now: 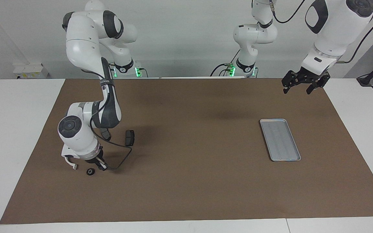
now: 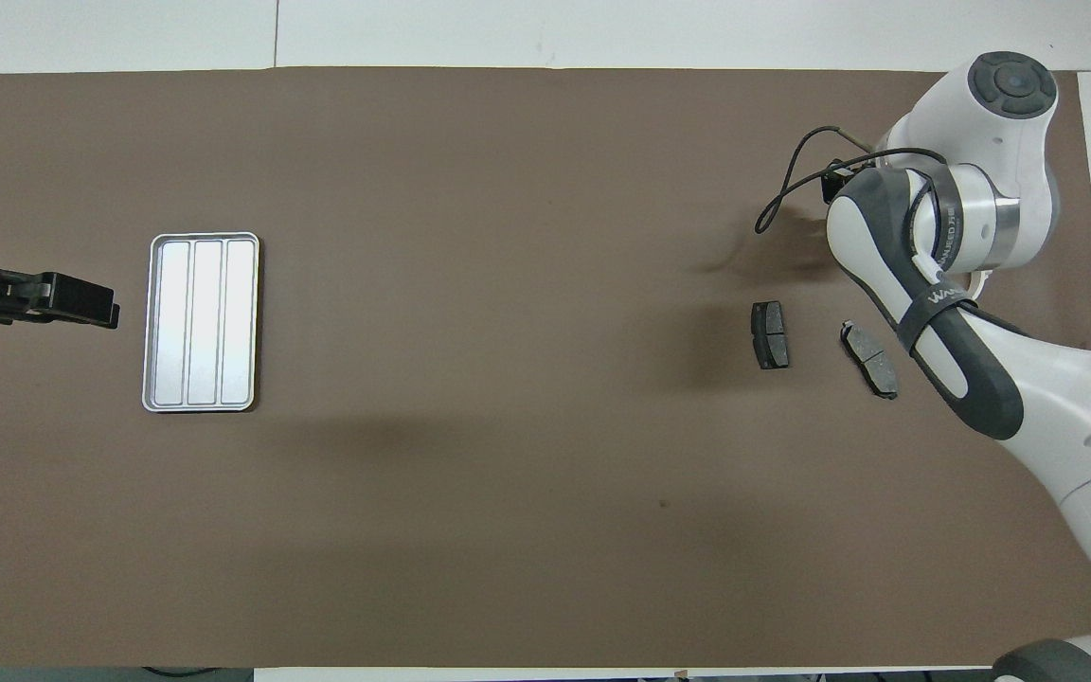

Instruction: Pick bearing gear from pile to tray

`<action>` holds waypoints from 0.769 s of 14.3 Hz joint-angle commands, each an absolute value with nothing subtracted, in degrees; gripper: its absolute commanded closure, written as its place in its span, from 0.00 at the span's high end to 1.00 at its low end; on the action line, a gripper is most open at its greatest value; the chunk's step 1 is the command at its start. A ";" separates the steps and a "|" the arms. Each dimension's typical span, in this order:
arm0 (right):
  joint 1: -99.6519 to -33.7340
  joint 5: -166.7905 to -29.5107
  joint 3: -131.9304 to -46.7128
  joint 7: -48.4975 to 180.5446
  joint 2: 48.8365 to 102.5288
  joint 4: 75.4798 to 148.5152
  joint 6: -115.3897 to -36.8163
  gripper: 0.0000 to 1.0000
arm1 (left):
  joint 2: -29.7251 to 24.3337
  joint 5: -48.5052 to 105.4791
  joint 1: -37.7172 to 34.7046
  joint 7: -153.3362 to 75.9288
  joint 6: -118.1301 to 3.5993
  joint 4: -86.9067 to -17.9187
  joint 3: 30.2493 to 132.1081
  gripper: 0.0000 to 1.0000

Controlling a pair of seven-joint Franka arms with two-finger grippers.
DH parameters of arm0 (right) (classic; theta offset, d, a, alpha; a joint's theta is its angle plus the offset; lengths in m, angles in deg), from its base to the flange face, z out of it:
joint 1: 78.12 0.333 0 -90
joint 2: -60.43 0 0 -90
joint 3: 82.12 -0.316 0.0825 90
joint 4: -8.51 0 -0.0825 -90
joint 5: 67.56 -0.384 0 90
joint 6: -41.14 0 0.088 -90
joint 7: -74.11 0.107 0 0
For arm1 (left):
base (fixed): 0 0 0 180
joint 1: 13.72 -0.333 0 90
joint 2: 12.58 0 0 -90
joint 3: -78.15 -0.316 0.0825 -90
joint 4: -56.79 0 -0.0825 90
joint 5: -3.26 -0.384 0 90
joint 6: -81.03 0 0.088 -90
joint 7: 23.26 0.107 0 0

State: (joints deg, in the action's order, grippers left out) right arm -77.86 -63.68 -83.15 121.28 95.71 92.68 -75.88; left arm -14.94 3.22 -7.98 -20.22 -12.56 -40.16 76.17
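Tray [image 1: 280,139] holds nothing; bearing gear [image 1: 90,171] lies on desk beside right end effector [image 1: 99,165], grip unclear; left end effector [image 1: 298,87] spread, waiting.

Bare mat [image 1: 193,168] runs from the pile to the tray [image 1: 280,139]. Two brake pads [image 2: 770,333] lie near the right gripper [image 1: 99,165], which seems just beside a round piece [image 1: 90,171], its cable [image 1: 121,158] looping alongside.
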 commanded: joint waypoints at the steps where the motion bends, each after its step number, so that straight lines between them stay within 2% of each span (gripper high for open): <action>1: -77.42 -62.20 -84.05 121.84 90.86 93.24 -70.41 0.00 | -16.36 4.14 -7.57 -20.18 -13.45 -41.83 75.69 1.00; 8: -69.87 -62.98 -84.49 119.11 76.80 93.32 -54.42 0.00 | -16.36 4.14 -7.57 -20.18 -13.45 -41.83 75.69 1.00; 11: -67.40 -65.97 -88.34 119.72 72.22 93.32 -50.10 0.00 | -16.36 4.14 -7.57 -20.18 -13.37 -41.83 75.69 1.00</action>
State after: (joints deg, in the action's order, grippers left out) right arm -67.89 -64.30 -86.17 120.61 75.00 91.95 -51.61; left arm -14.94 3.22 -7.98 -20.22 -12.56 -40.16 76.17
